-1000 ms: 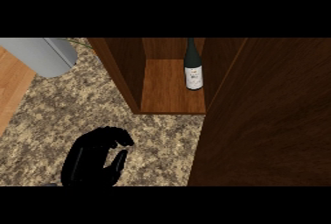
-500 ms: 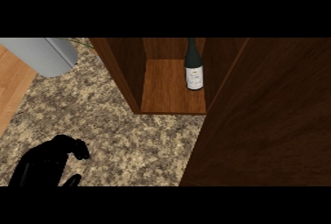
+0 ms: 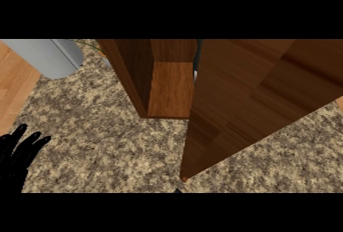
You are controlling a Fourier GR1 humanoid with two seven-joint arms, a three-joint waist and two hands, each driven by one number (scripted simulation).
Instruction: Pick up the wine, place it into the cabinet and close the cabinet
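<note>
The wooden cabinet [image 3: 144, 77] stands at the top centre, its shelf floor [image 3: 171, 88] partly showing. Its door [image 3: 261, 99] hangs at an angle across the right part of the opening. Only a thin sliver of the wine bottle [image 3: 196, 61] shows between the shelf and the door's edge; the rest is hidden behind the door. My left hand [image 3: 17, 152] rests at the lower left edge, fingers straight and spread, holding nothing, far from the cabinet. My right hand does not show.
A grey rounded container [image 3: 50, 56] stands at the upper left on the speckled stone counter [image 3: 114, 140]. A light wooden surface [image 3: 12, 88] runs along the left edge. The door's lower corner [image 3: 184, 177] reaches out over the counter.
The cabinet door has swung left across the opening and now hides nearly all of the bottle. My left hand has drawn back to the lower left edge and straightened its fingers.
</note>
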